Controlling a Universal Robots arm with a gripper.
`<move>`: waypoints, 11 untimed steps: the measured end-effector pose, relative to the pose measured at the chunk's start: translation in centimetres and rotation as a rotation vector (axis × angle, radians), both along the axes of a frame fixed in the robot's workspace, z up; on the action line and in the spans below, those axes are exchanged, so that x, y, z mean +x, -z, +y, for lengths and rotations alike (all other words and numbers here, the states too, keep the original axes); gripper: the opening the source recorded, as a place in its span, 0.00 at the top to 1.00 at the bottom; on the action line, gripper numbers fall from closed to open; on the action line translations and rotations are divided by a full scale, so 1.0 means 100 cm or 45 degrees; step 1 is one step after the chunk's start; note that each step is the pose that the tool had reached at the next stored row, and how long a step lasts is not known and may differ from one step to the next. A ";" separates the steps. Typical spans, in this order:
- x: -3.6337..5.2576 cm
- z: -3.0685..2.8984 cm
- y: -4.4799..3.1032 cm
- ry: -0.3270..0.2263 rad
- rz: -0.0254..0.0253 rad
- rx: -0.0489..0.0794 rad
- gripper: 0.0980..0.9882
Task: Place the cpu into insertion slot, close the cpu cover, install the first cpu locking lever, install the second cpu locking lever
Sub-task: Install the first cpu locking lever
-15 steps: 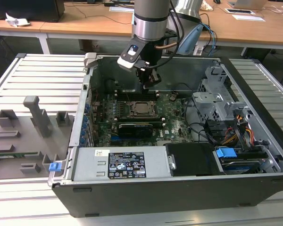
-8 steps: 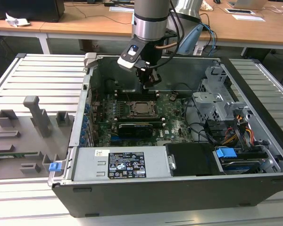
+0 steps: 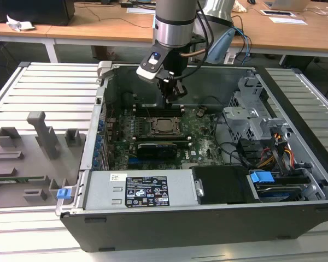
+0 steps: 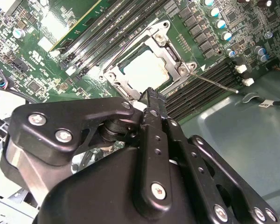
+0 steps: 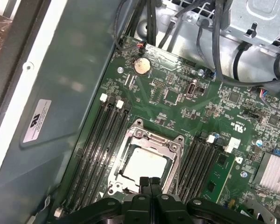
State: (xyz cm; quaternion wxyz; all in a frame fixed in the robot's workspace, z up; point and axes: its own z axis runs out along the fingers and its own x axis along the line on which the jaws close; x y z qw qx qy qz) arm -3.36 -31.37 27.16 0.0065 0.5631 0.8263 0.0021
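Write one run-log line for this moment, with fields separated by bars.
gripper: jaws shut, empty, above cpu | cpu: seated | cpu cover: down over cpu | lever: one sticks out

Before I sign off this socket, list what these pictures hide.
Cpu cover near edge: hidden by the gripper in both wrist views.
Fingertips touching the cover or not: blocked by the gripper's own body, second wrist view.
Insertion slot details: too small in the exterior view.

cpu cover (image 5: 154,137): one edge is hidden behind the gripper (image 5: 148,180) in the first wrist view.
cpu (image 4: 147,70): one corner is covered by the gripper in the second wrist view.
Gripper body: cut off by the picture edge in both wrist views.
Arm (image 3: 174,22): upper part is cut off in the exterior view.
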 end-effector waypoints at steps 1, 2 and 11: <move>0.0000 0.0000 0.0000 -0.002 0.0000 0.000 0.99; 0.0000 0.0000 0.0000 -0.005 0.0000 0.000 0.99; 0.0000 0.0000 0.0000 -0.285 0.0001 0.000 0.99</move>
